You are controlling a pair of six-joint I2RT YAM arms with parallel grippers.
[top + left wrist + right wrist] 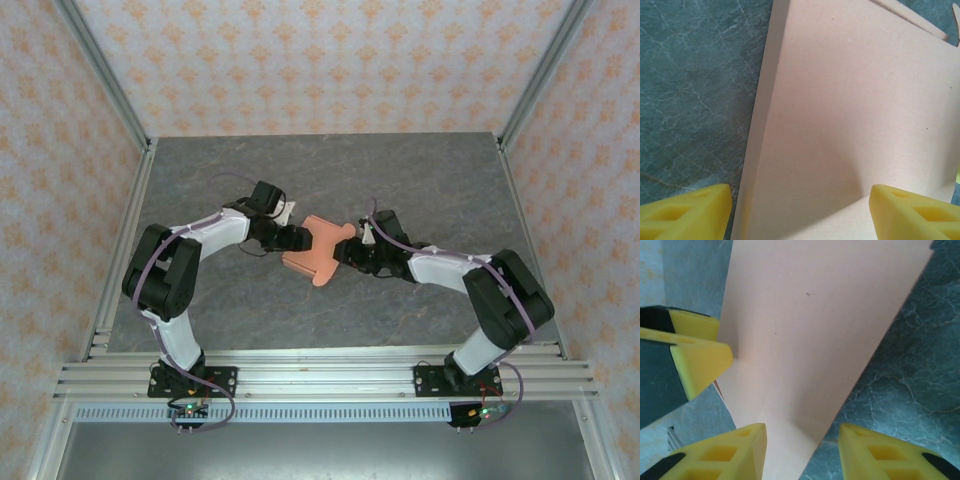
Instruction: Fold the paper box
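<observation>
Paper box (318, 255) lies mid-surface (420, 180), between the two arms, with one panel looking raised.

Risk: the thin card buckles or creases off its fold line if pinched unevenly. It may also slide, since nothing visibly pins it.

Left jaws stand wide apart astride the card, clamping nothing. Right jaws stand apart at a narrower gap with the card end between them; whether they touch it cannot be told.

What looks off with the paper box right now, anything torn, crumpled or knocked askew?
Nothing stands out. The paper box sits mid-table between the left pincer and right pincer, with no tears or crumpling visible.
</observation>
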